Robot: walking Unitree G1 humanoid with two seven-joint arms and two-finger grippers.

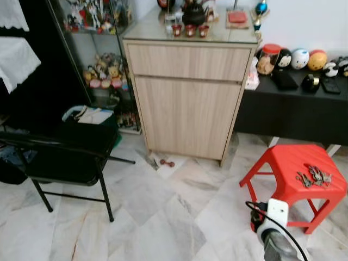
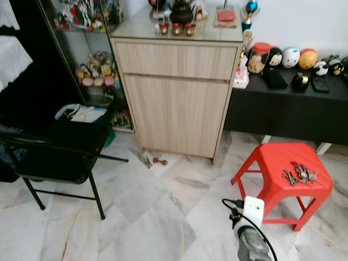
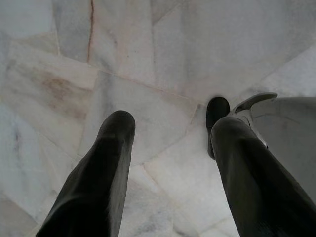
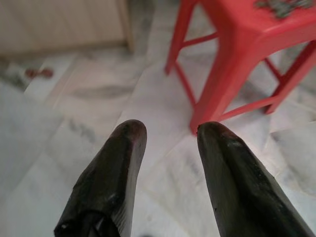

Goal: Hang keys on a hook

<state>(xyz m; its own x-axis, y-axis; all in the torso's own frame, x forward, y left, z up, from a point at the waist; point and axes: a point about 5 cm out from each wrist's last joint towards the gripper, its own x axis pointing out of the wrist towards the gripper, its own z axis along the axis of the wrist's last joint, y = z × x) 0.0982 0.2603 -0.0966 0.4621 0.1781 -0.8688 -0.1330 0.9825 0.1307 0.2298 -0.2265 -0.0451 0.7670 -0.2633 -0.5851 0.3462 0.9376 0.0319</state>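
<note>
nothing of the task was done yet: the keys (image 1: 314, 176) lay in a loose bunch on the red stool (image 1: 283, 163), untouched. the right gripper (image 4: 165, 131) hung low near the stool, fingers apart and empty; the left gripper (image 3: 173, 123) pointed at the marble floor (image 1: 163, 217), fingers also apart. i saw no hook, so grasping, finding it and hanging all seemed left.

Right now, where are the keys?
The keys lie on top of the red stool, ahead on the robot's right, in front of the black table and right of the wooden cabinet.
</note>
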